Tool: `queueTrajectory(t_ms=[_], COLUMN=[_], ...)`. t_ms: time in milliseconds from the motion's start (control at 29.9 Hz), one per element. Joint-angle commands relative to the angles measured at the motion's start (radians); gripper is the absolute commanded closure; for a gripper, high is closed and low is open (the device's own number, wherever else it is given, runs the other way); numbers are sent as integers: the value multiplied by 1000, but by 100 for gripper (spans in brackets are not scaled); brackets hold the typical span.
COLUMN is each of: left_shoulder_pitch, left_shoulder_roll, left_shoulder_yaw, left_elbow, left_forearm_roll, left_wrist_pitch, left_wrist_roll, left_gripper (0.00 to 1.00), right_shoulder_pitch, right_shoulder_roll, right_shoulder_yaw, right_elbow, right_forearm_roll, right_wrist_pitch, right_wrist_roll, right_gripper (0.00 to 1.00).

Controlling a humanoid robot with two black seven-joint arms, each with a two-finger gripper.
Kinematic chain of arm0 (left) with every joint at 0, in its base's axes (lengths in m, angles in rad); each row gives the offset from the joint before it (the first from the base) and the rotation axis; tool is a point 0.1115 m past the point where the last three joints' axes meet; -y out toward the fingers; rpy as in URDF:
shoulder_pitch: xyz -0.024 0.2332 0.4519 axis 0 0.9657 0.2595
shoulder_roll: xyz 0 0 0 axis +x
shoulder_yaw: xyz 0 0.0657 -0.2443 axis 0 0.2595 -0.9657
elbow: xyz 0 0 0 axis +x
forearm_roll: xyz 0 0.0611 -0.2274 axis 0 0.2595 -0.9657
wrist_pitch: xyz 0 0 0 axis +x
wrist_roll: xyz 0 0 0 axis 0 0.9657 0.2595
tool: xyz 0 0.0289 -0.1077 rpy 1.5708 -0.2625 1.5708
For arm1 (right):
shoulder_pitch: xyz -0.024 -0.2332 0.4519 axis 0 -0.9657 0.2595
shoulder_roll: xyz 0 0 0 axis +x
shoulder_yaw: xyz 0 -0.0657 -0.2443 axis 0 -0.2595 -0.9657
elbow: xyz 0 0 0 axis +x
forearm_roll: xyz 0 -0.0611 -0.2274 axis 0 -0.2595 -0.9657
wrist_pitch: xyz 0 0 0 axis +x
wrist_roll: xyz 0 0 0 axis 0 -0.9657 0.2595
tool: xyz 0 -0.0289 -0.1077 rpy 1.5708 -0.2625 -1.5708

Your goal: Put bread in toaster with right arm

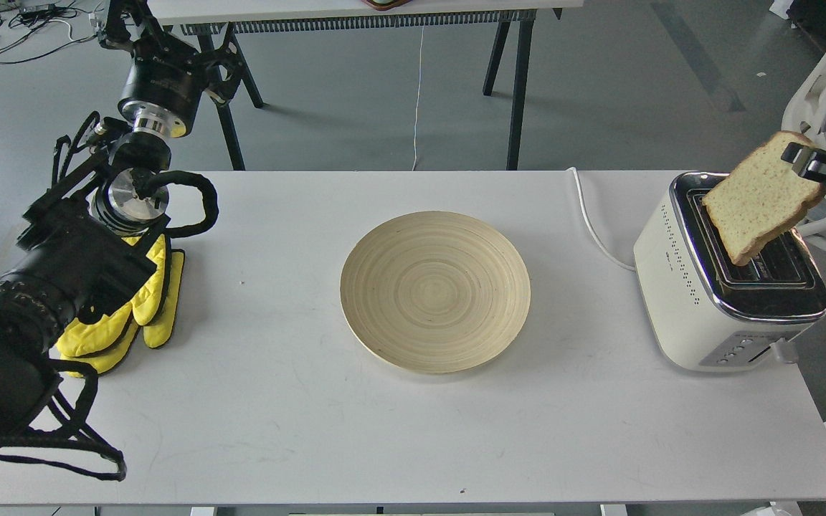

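grey floor [599,86], trestle table [355,11], white chair [825,79]

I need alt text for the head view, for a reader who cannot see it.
The right pincer holds a tilted slice of bread above a white toaster at the table's right end. An empty wooden plate sits mid-table; yellow mitts lie left.

White rectangular tabletop [399,430]: round pale bamboo plate [435,290] at its centre. Boxy cream-white two-slot toaster [700,301] at the right edge, its white cord [592,229] running left and back over the far edge. Slice of pale brown-crusted bread [761,197] above the toaster, tilted, lower corner at the slot, upper corner in the right gripper [811,163]. Yellow quilted mitts [133,308] at the left edge, beneath the left arm; left gripper [223,68] beyond the table's far left corner
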Motion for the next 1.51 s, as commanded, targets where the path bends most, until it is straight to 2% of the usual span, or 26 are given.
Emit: queueTrajectory(t_ms=[0, 167, 268, 301, 368, 402, 502, 569, 603, 636, 804, 1005, 1139, 1239, 1373, 1474], left_shoulder_pitch=[0, 0, 0, 0, 0, 0, 0, 1, 0, 0, 1, 0, 1, 0, 0, 0], left_shoulder_roll=[0, 0, 0, 0, 0, 0, 0, 0, 0, 0, -1, 0, 0, 0, 0, 0], left_shoulder_yaw=[0, 0, 0, -1, -1, -1, -1, -1, -1, -1, 0, 0, -1, -1, -1, -1], left_elbow=[0, 0, 0, 0, 0, 0, 0, 0, 0, 0, -2, -2, -2, -2, -2, -2], left_forearm_roll=[0, 0, 0, 0, 0, 0, 0, 0, 0, 0, 0, 0, -2, -2, -2, -2], left_wrist_pitch=[0, 0, 0, 0, 0, 0, 0, 0, 0, 0, 0, 0, 0, 0, 0, 0], left_wrist_roll=[0, 0, 0, 0, 0, 0, 0, 0, 0, 0, 0, 0, 0, 0, 0, 0], left_gripper=[0, 0, 0, 0, 0, 0, 0, 0, 0, 0, 0, 0, 0, 0, 0, 0], right_shoulder_pitch=[-15, -26, -33, -36, -36, -36, -36, -36, -36, -36, -36, -36, -39, -38, -39, -41], right_shoulder_roll=[19, 25, 25, 25, 25, 25, 25, 25, 26, 26, 72, 198, 323, 429, 538, 607], right_shoulder_yaw=[0, 0, 0, 1, 6, 7, 21, 32, 44, 61, 190, 360, 496, 592, 678, 696], right_elbow=[-14, -22, -22, -22, -22, -22, -21, -21, -21, -21, -27, -80, -241, -396, -598, -706], right_forearm_roll=[-1, -4, -13, -13, -13, -12, -10, -7, -4, -2, 45, 497, 738, 844, 971, 1128], right_wrist_pitch=[0, 0, 0, 0, -1, -1, -3, -3, -4, -6, -23, -23, 2, 84, 248, 301], right_wrist_roll=[0, 0, 0, 2, 0, 2, 11, 12, 14, 17, 26, 31, 31, 34, 32, 35], right_gripper=[99, 99, 90, 84, 63, 59, 39, 21, 7, 3, 3, 1, 0, 0, 0, 0])
